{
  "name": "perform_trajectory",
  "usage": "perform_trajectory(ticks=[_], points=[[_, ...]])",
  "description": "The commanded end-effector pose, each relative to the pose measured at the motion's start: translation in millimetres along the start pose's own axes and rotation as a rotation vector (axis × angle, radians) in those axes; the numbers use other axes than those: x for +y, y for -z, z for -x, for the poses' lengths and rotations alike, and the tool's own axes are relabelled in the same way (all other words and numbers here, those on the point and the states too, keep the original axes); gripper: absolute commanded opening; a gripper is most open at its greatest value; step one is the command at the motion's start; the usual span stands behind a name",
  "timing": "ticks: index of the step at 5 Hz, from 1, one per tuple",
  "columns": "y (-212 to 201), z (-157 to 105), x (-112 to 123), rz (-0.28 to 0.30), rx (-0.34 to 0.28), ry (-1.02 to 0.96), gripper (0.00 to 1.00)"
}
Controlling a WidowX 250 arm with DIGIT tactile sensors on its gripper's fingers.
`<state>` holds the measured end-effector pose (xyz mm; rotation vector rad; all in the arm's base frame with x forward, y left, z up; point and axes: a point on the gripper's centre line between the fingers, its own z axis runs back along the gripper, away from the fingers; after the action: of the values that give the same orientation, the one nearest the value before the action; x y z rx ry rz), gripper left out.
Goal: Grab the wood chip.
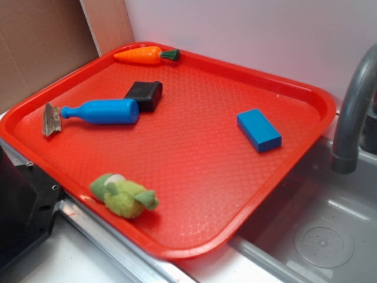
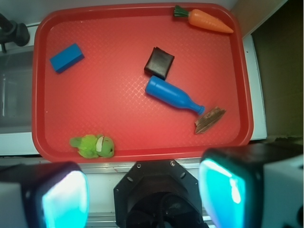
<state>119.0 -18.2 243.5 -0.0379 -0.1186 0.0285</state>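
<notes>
Gripper (image 2: 154, 190) sitting with fingers (image 2: 64, 197) spread wide, holding nothing. Wood chip (image 2: 210, 119) lying at the tray's (image 2: 118, 118) 4 o'clock in wrist view, touching the blue bottle's (image 2: 173, 95) mouth.

1. the exterior view looks down at a slant from beside one corner of the red tray (image 1: 306, 94), close in, with the faucet (image 1: 353, 112) at its right edge.
2. the wrist view looks straight down from higher up, taking in the whole tray (image 2: 142, 149) (gripper (image 2: 142, 194) at the bottom edge).
3. both share the tray and everything on it.
</notes>
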Motion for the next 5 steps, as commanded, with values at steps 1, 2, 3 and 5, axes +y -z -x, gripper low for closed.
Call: perform_trajectory(ticks=[1,2,3,5], points=[[0.0,0.0,0.0,0.0,0.0,0.0,1.0],[47.6,7.8,48.2,-0.116,0.006,-0.145,1.0],[94.6,1.1,73.9,-0.155,-0.022,-0.219,1.0],[179.9,8.3,113.5,-0.077,0.091,-0.131,1.0]])
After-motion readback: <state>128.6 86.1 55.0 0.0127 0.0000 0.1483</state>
